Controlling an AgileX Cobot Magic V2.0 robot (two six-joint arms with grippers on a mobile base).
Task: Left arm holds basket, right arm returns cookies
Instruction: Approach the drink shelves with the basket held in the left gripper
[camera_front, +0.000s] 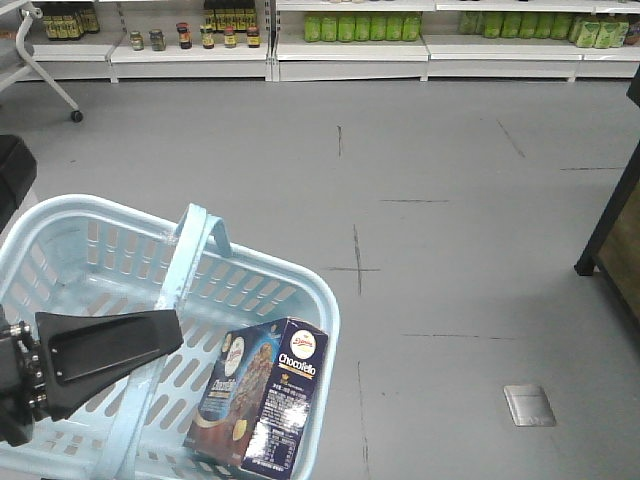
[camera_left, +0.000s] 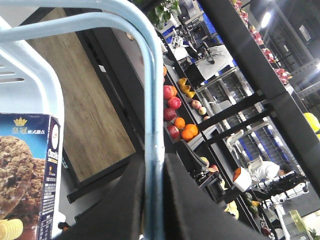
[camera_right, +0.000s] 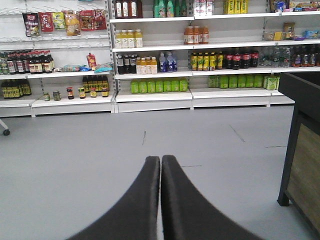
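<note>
Grey shop floor (camera_front: 450, 250) runs to stocked shelves (camera_right: 150, 100). Left claw (camera_left: 154, 167) is clamped on the handle (camera_left: 150, 100) of the basket (camera_front: 300, 285); right claw (camera_right: 160, 165) is pinched shut, empty. Cookies (camera_front: 265, 400) stand in the basket, right of the left claw. Likely light, stiff, glossy: pinch across the narrow faces.

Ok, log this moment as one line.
left gripper: shut on basket handle | right gripper: shut, empty | cookies: inside basket | return: not yet started
</note>
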